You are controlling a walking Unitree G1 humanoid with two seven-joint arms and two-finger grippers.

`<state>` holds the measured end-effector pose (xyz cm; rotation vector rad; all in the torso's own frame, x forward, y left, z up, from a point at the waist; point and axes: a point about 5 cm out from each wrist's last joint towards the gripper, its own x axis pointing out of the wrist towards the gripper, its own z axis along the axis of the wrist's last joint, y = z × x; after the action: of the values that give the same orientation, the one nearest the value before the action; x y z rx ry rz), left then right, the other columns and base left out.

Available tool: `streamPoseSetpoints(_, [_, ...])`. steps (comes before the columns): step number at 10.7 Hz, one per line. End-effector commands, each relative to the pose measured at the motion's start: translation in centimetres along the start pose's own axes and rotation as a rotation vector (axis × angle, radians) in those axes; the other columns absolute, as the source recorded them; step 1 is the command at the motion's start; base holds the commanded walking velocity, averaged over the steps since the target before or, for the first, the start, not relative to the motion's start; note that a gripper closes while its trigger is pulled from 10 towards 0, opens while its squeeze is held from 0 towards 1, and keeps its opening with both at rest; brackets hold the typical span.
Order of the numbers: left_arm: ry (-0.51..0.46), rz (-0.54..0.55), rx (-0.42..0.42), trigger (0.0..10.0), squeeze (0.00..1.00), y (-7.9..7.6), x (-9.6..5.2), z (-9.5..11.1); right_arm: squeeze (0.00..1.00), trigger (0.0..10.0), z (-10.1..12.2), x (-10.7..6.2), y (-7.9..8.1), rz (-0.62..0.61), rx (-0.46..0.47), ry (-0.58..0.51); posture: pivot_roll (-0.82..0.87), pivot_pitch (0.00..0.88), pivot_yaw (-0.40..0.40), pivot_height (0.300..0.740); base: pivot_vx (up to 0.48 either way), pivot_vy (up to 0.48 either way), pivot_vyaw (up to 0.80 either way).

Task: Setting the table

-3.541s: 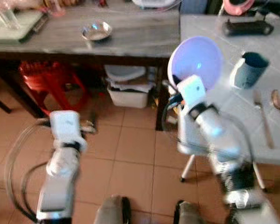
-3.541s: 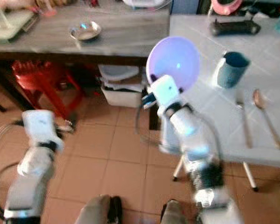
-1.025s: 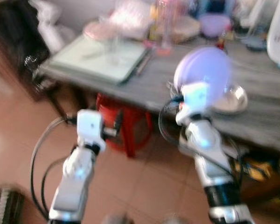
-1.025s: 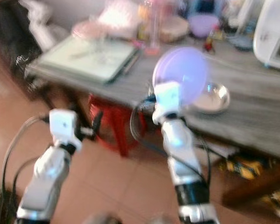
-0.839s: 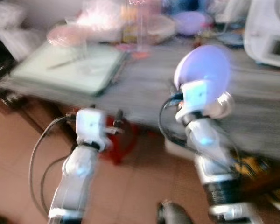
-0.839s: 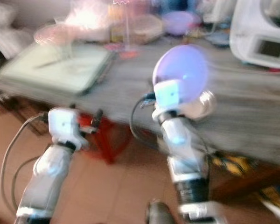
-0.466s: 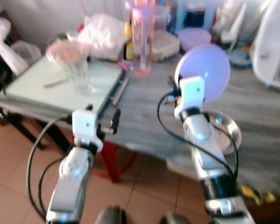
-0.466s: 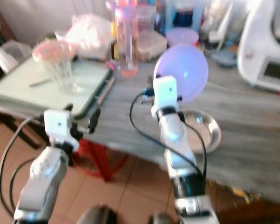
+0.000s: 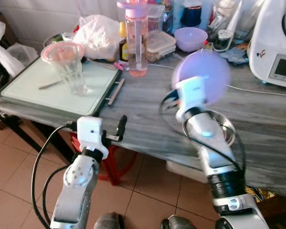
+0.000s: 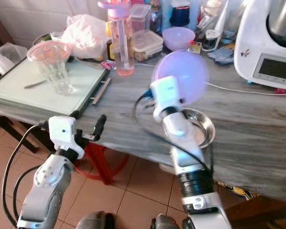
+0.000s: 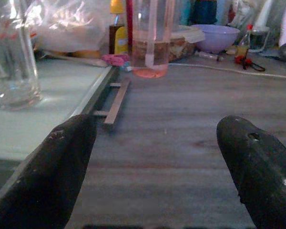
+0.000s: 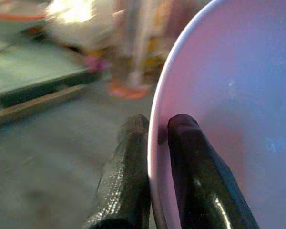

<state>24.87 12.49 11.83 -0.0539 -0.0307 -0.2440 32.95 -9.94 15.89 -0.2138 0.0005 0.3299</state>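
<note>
A glass (image 9: 69, 67) stands on the tray (image 9: 24, 93) at the table's (image 9: 148, 121) left; a bottle (image 9: 136, 36) stands right of it, an appliance (image 9: 276, 45) far right.

Free room: bare grey surface (image 10: 128, 102) ahead of my left claw (image 11: 152, 157), fingers spread wide.
Left obstacle: green tray (image 9: 33, 93) carrying a glass (image 9: 69, 64).
Far obstacles: pink bottle (image 9: 136, 36), containers (crowded).
Right: steel dish (image 10: 200, 126) below my bowl (image 10: 181, 78).
</note>
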Motion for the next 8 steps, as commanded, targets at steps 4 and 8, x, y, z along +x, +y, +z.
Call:
streamPoseSetpoints(4, [0.026, -0.012, -0.007, 10.0, 0.00, -0.1, -0.6, -0.1, 0.00, 10.0, 0.4, -0.6, 1.0, 0.220, -0.019, 0.099, 0.04, 0.103, 0.029, 0.740, 0.000, 0.000, 0.00])
streamPoseSetpoints(8, [0.057, -0.008, -0.006, 10.0, 0.00, 0.1, -0.9, -0.4, 0.00, 10.0, 0.2, -1.4, 1.5, 0.355, -0.041, 0.166, 0.04, 0.121, 0.037, 0.740, 0.000, 0.000, 0.00])
